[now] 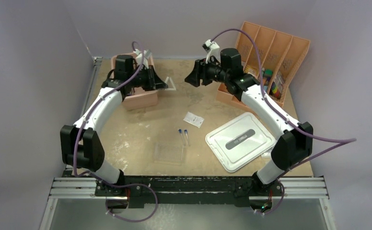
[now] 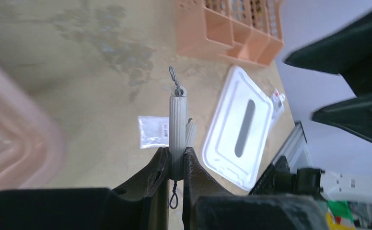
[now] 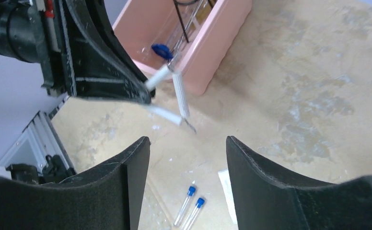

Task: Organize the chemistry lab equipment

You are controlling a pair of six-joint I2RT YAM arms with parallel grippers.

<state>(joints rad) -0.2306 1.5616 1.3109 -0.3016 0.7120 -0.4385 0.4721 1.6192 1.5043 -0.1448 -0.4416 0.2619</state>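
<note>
Your left gripper [image 2: 176,154] is clenched on one white-sleeved side of the wire triangle [image 2: 178,112], which it holds just beside the pink bin [image 3: 213,38]. Your right gripper [image 3: 188,140] is spread wide and empty, facing that triangle. Behind the right gripper, the orange divided rack [image 1: 275,48] holds small coloured items. The pink bin holds a black wire stem [image 3: 180,21] and a blue-based glass piece [image 3: 162,49]. Below the right gripper lie a white lid [image 1: 239,141], a clear tray [image 1: 169,153] and two blue-capped tubes [image 3: 190,205].
</note>
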